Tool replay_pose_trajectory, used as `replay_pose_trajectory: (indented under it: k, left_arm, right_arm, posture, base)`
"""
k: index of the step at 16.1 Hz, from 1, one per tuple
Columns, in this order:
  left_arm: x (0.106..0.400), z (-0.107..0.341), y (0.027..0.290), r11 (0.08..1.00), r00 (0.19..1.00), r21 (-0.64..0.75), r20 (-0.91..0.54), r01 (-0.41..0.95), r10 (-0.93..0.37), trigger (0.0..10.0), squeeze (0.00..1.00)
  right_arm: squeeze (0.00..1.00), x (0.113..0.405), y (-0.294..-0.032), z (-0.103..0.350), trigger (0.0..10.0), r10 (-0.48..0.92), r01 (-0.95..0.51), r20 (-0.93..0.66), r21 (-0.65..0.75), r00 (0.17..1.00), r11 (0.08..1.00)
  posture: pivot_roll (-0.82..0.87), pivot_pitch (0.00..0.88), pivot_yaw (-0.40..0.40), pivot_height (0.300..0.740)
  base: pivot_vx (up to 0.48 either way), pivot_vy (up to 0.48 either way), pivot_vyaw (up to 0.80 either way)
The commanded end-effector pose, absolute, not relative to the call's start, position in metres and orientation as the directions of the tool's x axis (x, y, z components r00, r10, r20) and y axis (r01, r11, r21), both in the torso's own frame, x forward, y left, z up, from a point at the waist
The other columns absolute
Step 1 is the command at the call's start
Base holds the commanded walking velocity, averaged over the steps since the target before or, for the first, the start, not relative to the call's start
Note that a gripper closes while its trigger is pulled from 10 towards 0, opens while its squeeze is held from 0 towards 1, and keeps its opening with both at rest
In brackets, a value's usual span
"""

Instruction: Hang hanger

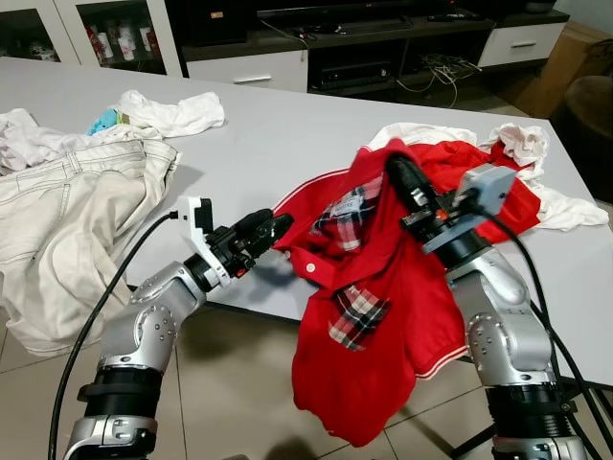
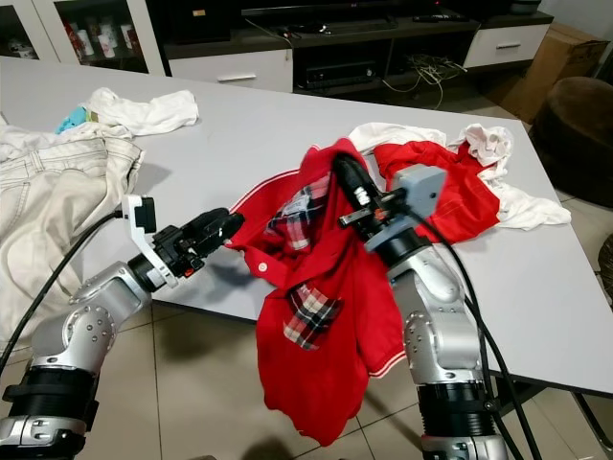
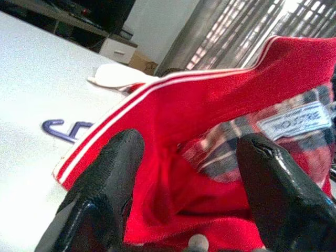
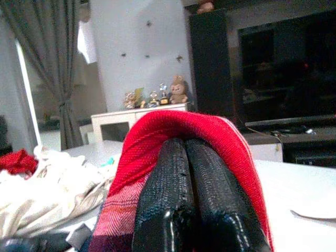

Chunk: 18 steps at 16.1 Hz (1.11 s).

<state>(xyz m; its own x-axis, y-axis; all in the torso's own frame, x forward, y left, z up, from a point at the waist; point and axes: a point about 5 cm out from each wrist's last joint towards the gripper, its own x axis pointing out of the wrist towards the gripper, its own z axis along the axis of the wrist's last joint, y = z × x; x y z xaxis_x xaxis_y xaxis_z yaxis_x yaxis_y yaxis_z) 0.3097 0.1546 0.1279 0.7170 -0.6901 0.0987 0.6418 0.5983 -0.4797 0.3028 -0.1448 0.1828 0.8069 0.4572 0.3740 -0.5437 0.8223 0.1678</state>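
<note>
Head views: red polo shirt (image 1: 383,326) is draped over the table (image 1: 287,134) front edge, partly hung on the right gripper (image 1: 397,174), whose fingers are pushed up inside it by the plaid-lined collar. Left gripper (image 1: 271,228) is met at the shirt's striped edge.

L wrist view: fingers (image 3: 105,184) are spread apart w/ red fabric between them.

R wrist view: fingers (image 4: 178,189) are pressed together, covered by red cloth. No hanger can be made out.

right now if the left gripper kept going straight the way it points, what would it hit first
The red shirt. The left gripper is open, its fingers either side of the shirt's striped edge, so cloth comes first; the plaid lining behind looks next, though depth is unclear.
</note>
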Motion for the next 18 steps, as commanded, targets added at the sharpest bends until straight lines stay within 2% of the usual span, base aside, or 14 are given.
replay_pose_trajectory:
  k: [1, 3, 6, 9, 13, 14, 15, 16, 17, 18]
  left_arm:
    - [0.311, 0.128, 0.157, 0.615, 0.727, -0.469, 0.091, 0.634, -0.680, 10.0, 0.00]
    - [0.311, 0.126, 0.157, 0.619, 0.731, -0.472, 0.087, 0.628, -0.676, 10.0, 0.00]
    - [0.312, 0.122, 0.158, 0.630, 0.751, -0.488, 0.085, 0.604, -0.654, 10.0, 0.00]
    - [0.312, 0.121, 0.154, 0.590, 0.736, -0.528, 0.104, 0.611, -0.669, 10.0, 0.00]
    - [0.312, 0.122, 0.146, 0.566, 0.714, -0.525, 0.120, 0.635, -0.690, 10.0, 0.00]
    - [0.311, 0.122, 0.144, 0.568, 0.707, -0.509, 0.120, 0.646, -0.697, 7.4, 0.00]
    - [0.311, 0.120, 0.144, 0.608, 0.712, -0.444, 0.102, 0.658, -0.695, 2.8, 0.00]
    - [0.312, 0.120, 0.143, 0.673, 0.724, -0.318, 0.069, 0.668, -0.686, 0.0, 0.00]
    - [0.315, 0.124, 0.144, 0.721, 0.746, -0.215, 0.069, 0.659, -0.662, 4.4, 0.00]
    - [0.319, 0.130, 0.147, 0.751, 0.771, -0.183, 0.094, 0.635, -0.629, 9.1, 0.00]
  right_arm:
    - [0.00, 0.305, -0.153, 0.194, 0.0, 0.422, -0.533, 0.418, 0.194, 0.805, 0.824]
    - [0.00, 0.305, -0.154, 0.194, 0.0, 0.423, -0.536, 0.419, 0.200, 0.803, 0.820]
    - [0.00, 0.302, -0.151, 0.198, 0.0, 0.467, -0.604, 0.436, 0.259, 0.769, 0.754]
    - [0.00, 0.296, -0.144, 0.198, 0.0, 0.531, -0.676, 0.441, 0.302, 0.724, 0.672]
    - [0.00, 0.296, -0.143, 0.197, 0.0, 0.539, -0.684, 0.438, 0.313, 0.720, 0.659]
    - [0.00, 0.297, -0.145, 0.197, 0.0, 0.529, -0.675, 0.437, 0.321, 0.728, 0.664]
    - [0.00, 0.298, -0.148, 0.198, 0.0, 0.514, -0.668, 0.444, 0.340, 0.734, 0.661]
    - [0.00, 0.300, -0.152, 0.198, 0.0, 0.486, -0.650, 0.449, 0.363, 0.749, 0.667]
    - [0.00, 0.303, -0.159, 0.199, 0.0, 0.446, -0.621, 0.453, 0.389, 0.772, 0.681]
    - [0.00, 0.306, -0.165, 0.200, 0.0, 0.413, -0.598, 0.456, 0.411, 0.789, 0.688]
  posture:
    - [-0.05, 0.000, 0.015, 0.740]
    - [-0.05, 0.000, 0.016, 0.740]
    - [-0.05, 0.000, 0.015, 0.740]
    - [-0.06, 0.000, 0.018, 0.740]
    - [-0.06, 0.000, 0.024, 0.740]
    - [-0.06, 0.000, 0.024, 0.740]
    - [-0.06, 0.000, 0.025, 0.740]
    - [-0.06, 0.000, 0.026, 0.740]
    - [-0.06, 0.000, 0.024, 0.740]
    - [-0.06, 0.000, 0.024, 0.740]
  base:
    - [0.000, 0.000, 0.00]
    - [0.000, 0.000, 0.00]
    - [0.000, 0.000, 0.00]
    - [0.000, 0.000, 0.00]
    - [0.000, 0.000, 0.00]
    - [0.000, 0.000, 0.00]
    - [0.000, 0.000, 0.00]
    - [0.000, 0.000, 0.00]
    - [0.000, 0.000, 0.00]
    - [0.000, 0.000, 0.00]
